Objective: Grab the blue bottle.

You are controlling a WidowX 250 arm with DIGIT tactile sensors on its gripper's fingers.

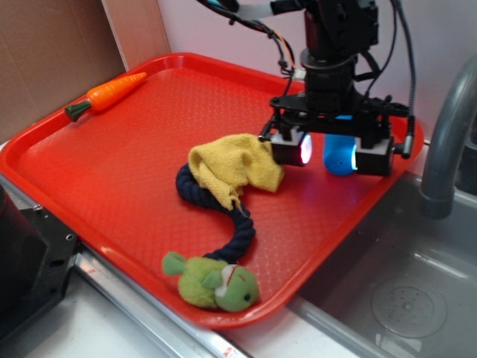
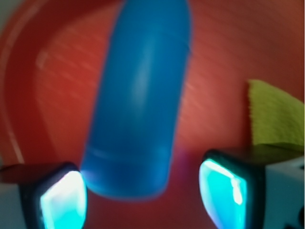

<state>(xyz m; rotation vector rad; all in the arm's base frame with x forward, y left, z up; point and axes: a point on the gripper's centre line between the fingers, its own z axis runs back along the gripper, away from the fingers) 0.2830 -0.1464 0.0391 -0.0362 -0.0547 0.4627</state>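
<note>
Fingers (image 1: pixel 333 151) spread, straddling the smooth rounded blue bottle (image 1: pixel 339 154) near the textured red tray's (image 1: pixel 112 156) right edge by the sink; wrist view shows it nearer one pad, contact unclear. Yellow cloth (image 1: pixel 235 168) just beside.

A play kitchen set up for robot testing: a red tray (image 1: pixel 89 179) beside a grey sink (image 1: pixel 402 291) with a curved faucet (image 1: pixel 447 127), and cardboard walls (image 1: pixel 45 52) behind.

pincer (image 1: pixel 333 151) wide, straddling blue bottle (image 1: pixel 339 155) | red tray (image 1: pixel 112 149) | yellow cloth (image 1: pixel 235 165) beside
</note>
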